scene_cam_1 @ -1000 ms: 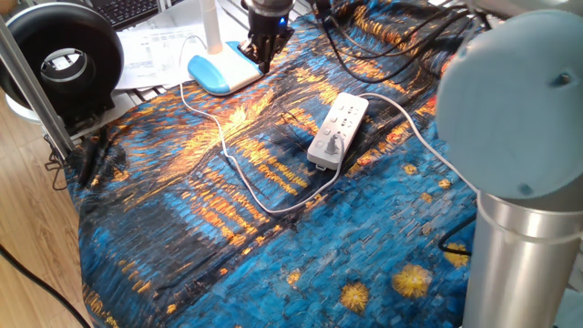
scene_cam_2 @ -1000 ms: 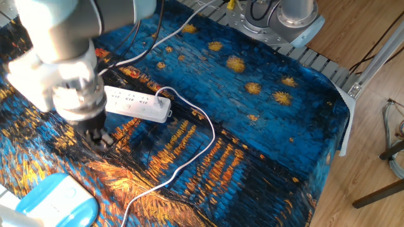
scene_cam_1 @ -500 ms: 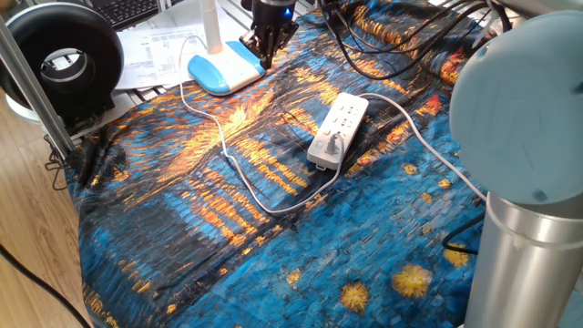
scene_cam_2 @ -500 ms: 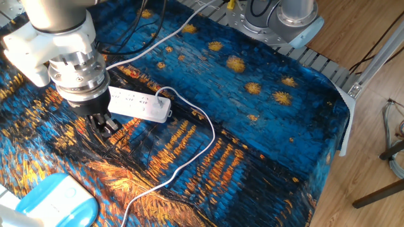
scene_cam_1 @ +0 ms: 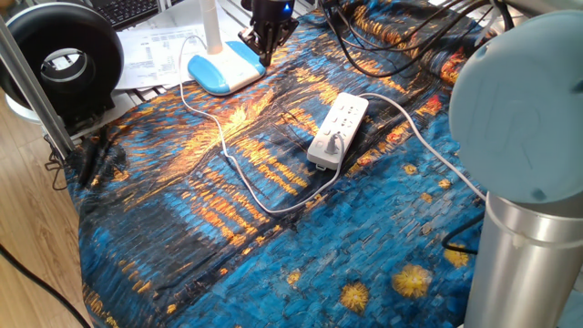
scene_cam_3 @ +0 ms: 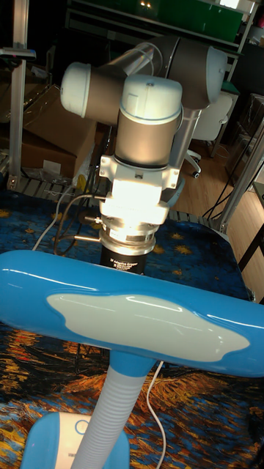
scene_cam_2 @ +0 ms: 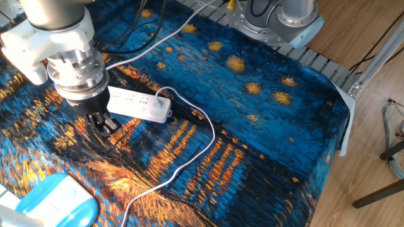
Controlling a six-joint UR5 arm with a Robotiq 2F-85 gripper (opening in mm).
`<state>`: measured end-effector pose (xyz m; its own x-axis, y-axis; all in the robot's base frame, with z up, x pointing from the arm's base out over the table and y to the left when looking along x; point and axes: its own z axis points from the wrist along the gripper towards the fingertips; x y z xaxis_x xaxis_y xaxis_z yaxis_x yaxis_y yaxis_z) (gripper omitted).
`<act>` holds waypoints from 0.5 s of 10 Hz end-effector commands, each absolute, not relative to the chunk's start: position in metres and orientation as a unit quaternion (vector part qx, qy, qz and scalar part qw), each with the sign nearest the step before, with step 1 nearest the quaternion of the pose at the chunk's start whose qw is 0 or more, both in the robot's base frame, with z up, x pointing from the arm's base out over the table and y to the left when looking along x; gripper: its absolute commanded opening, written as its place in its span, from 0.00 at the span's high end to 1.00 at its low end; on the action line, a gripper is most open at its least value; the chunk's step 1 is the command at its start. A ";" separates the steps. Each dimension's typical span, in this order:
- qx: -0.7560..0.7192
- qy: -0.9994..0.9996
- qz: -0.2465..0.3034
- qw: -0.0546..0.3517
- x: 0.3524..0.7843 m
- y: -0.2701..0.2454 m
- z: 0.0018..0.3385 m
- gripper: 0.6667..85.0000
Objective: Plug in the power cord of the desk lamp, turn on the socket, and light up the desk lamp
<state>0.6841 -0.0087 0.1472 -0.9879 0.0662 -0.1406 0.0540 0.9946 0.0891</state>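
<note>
The desk lamp's blue-and-white base point(scene_cam_1: 221, 71) sits at the table's far left edge, with its white stem point(scene_cam_1: 211, 25) rising from it. In the tall fixed view the lamp's blue head point(scene_cam_3: 132, 315) fills the foreground and hides my fingers. My gripper point(scene_cam_1: 264, 47) hangs just right of the base, above the cloth, and looks shut and empty point(scene_cam_2: 104, 123). The power cord point(scene_cam_1: 239, 173) loops from the base to its white plug point(scene_cam_1: 330, 144), which is seated in the near end of the socket point(scene_cam_1: 342, 123). I cannot tell whether the lamp is lit.
A black ring-shaped device point(scene_cam_1: 64, 64) stands at the far left beside a metal post. Papers and a keyboard lie behind the lamp. Black cables point(scene_cam_1: 392, 50) trail across the far right of the painted cloth. The socket's thick white cable point(scene_cam_1: 428, 146) runs right toward the arm's base.
Over the last second my gripper rose a little beside the lamp base and the arm's elbow swung aside. In the last half second it barely moved.
</note>
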 end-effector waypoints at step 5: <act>0.039 0.995 0.042 0.077 0.692 -0.011 0.151 0.99</act>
